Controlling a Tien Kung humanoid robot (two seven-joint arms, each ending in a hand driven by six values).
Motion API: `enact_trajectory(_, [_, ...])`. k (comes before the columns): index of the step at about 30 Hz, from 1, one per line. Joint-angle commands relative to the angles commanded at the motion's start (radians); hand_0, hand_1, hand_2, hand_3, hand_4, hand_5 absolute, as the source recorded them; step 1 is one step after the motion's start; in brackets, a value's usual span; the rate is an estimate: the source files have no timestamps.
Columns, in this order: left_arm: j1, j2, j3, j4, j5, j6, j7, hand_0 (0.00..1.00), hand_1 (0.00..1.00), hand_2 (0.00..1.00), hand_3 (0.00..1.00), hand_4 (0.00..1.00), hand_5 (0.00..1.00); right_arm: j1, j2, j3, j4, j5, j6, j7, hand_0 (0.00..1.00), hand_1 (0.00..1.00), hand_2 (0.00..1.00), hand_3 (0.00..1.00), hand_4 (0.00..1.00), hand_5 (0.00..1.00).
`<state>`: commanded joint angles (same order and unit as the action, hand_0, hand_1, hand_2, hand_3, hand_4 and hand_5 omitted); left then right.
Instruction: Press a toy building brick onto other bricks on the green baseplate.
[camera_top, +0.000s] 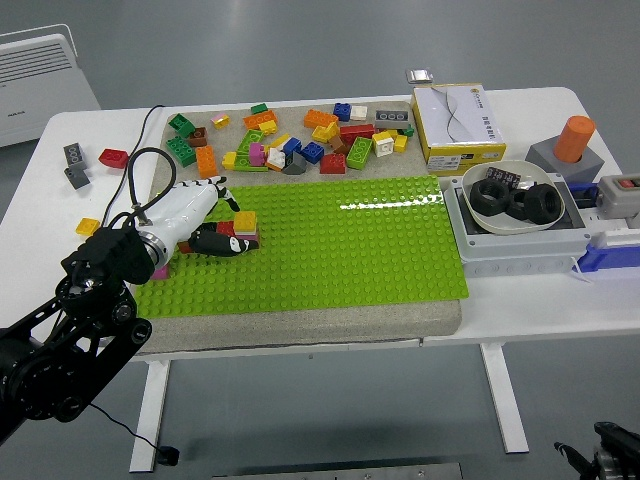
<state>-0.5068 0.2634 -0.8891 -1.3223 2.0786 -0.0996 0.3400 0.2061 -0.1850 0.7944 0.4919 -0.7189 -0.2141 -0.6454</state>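
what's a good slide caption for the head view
Left hand pressing down on a row of bricks at the left end of the green baseplate, loose bricks piled behind.

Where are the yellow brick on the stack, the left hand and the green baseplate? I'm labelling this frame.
yellow brick (245, 221), head view, its studded top.
left hand (205, 226), head view, the middle of the hand.
green baseplate (350, 245), head view, bare studs at its middle.
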Motion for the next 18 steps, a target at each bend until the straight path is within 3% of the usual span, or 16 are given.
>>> enact_trajectory(18, [-0.018,-0.013,0.029,0.036,-0.025,0.001,0.001,0.998,0.992,0.990,0.659,0.946,0.524,0.003,0.001,0.003,0.003,-0.003,-0.002,0.000,0.595,0.585,0.641,0.797,0.977,0.998])
